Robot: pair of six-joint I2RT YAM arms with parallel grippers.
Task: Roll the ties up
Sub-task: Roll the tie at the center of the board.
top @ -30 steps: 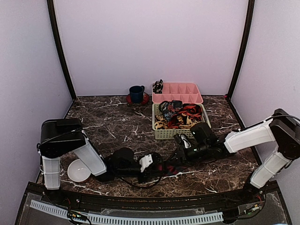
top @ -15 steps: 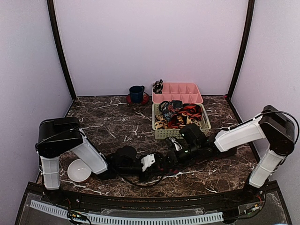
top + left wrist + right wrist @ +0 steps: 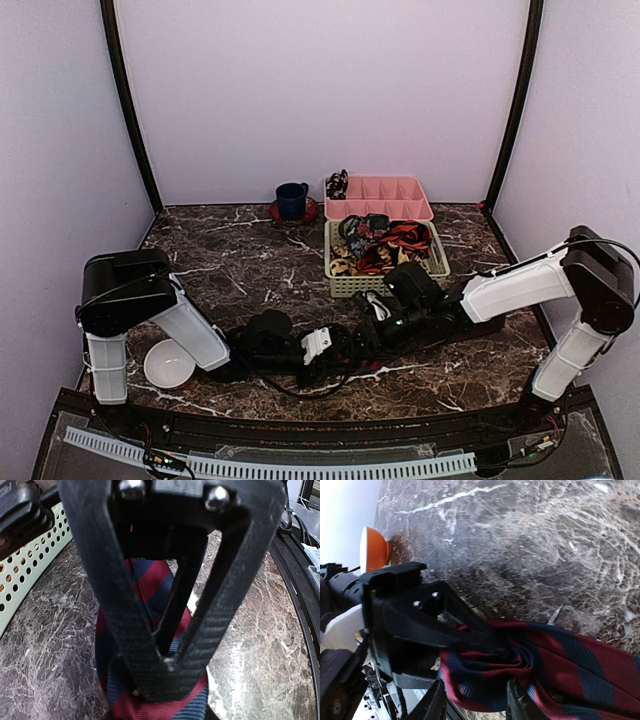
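A dark navy tie with red diagonal stripes [image 3: 150,580] lies on the marble, between the two arms in the top view [image 3: 375,362]. My left gripper [image 3: 167,662] is at it, its black fingertips apart on either side of the fabric. In the right wrist view the tie's end [image 3: 560,665] curls into a loose coil around the left gripper's tips. My right gripper [image 3: 475,705] stands open, one finger on each side of that coil. From above, the left gripper [image 3: 338,345] and right gripper [image 3: 365,335] almost touch, tip to tip.
A green perforated basket [image 3: 345,285] behind the grippers holds several tangled ties; its wall shows in the left wrist view [image 3: 30,555]. A pink divided tray [image 3: 400,210] and a blue cup [image 3: 292,200] stand further back. A white bowl [image 3: 168,365] sits near the left arm's base.
My right gripper has moved left along the table up to the left gripper and the tie's end. The left arm has barely moved.
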